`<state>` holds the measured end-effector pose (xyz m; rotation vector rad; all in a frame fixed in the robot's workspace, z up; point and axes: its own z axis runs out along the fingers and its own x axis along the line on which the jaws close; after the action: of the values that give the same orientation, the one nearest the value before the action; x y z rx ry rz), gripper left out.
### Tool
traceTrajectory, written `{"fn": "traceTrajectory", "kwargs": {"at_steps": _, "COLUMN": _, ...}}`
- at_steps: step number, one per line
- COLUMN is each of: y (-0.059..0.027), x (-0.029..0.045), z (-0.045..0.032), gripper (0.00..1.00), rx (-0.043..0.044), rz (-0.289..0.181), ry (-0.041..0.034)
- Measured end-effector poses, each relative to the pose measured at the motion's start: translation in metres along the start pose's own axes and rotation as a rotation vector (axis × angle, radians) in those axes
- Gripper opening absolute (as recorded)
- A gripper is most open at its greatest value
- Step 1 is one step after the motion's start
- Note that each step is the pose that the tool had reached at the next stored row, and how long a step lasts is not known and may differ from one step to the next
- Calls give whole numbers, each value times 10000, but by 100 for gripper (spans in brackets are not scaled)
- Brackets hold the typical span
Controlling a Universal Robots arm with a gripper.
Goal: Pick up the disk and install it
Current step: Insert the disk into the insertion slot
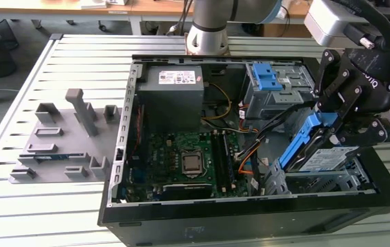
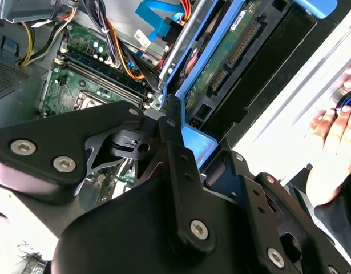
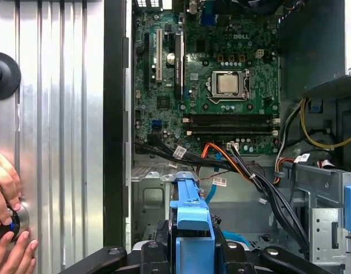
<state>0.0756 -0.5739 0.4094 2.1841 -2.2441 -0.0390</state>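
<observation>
The disk (image 1: pixel 324 156), a silver-grey drive with a white-and-blue label in a blue plastic carrier (image 1: pixel 297 148), hangs tilted on edge over the metal drive cage (image 1: pixel 322 184) at the exterior view's right end of the open computer case (image 1: pixel 250 218). My black gripper (image 1: pixel 332 123) is shut on the carrier's upper end. The second wrist view shows the disk's green circuit-board underside (image 2: pixel 226 63) beyond a black finger (image 2: pixel 176 142). In the first wrist view the carrier's blue end (image 3: pixel 191 212) sits between the gripper's (image 3: pixel 192 251) two black arms.
Inside the case lie the motherboard (image 1: pixel 188 159), a grey power-supply box (image 1: pixel 174 87), orange and black cables (image 3: pixel 238 168) and an upper bay with blue latches (image 1: pixel 267 77). A grey fixture (image 1: pixel 65 139) lies at the exterior view's left. A person's hand (image 3: pixel 7 228) rests on the slatted table (image 3: pixel 55 114).
</observation>
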Motion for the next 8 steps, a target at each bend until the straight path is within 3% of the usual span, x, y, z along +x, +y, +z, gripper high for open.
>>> {"fn": "traceTrajectory", "kwargs": {"at_steps": 8, "y": -2, "x": 1, "z": 61, "gripper": 36, "rx": -5, "rz": 0, "ry": 0}}
